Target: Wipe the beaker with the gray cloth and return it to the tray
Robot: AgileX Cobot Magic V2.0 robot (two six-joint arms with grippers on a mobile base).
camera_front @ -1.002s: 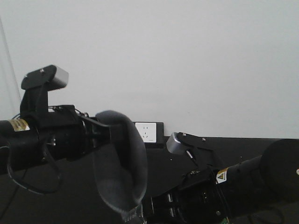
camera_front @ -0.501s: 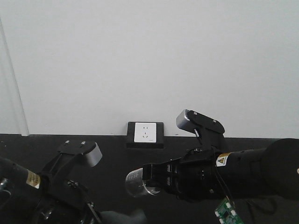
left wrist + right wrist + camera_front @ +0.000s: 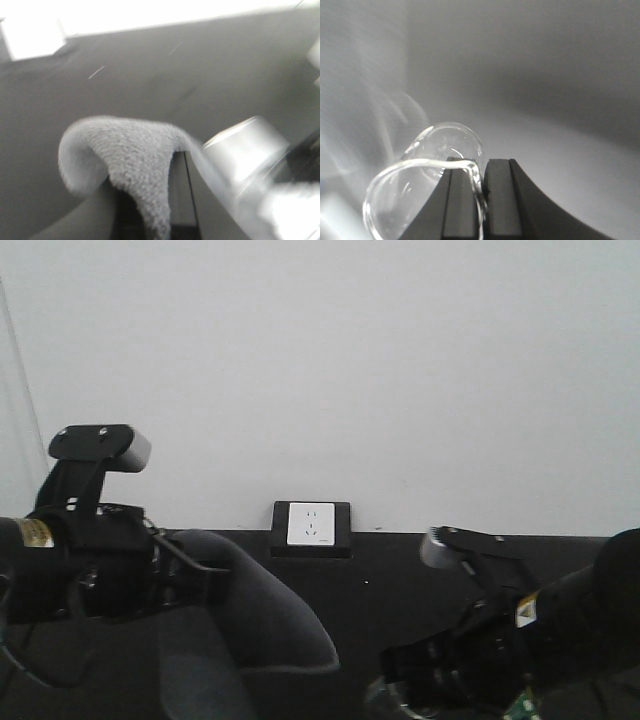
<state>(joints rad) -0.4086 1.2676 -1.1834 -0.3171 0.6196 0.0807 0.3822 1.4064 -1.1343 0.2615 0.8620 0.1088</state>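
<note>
The right fingers [image 3: 501, 200] are pressed almost together on the glass rim of the beaker [image 3: 440, 155], which is tipped on its side at lower centre of that view. The left fingers [image 3: 177, 210] are closed with the cloth [image 3: 130, 150] pinched and draped over them. The blurred beaker is just to its right, above the dark surface [image 3: 400, 570].

Front view: soft, even light falls on the white wall [image 3: 400, 370]. The black desk [image 3: 400, 570] is underexposed, and detail is lost in the dark areas.

Left wrist view: motion blur is strong. The top strip is blown out to white. The gray cloth [image 3: 135, 150] is soft and the beaker [image 3: 245, 150] is smeared.

Right wrist view: the beaker rim is sharp at the right end effector [image 3: 484, 167], with small glints. The left side is hazy, with ghosting.
</note>
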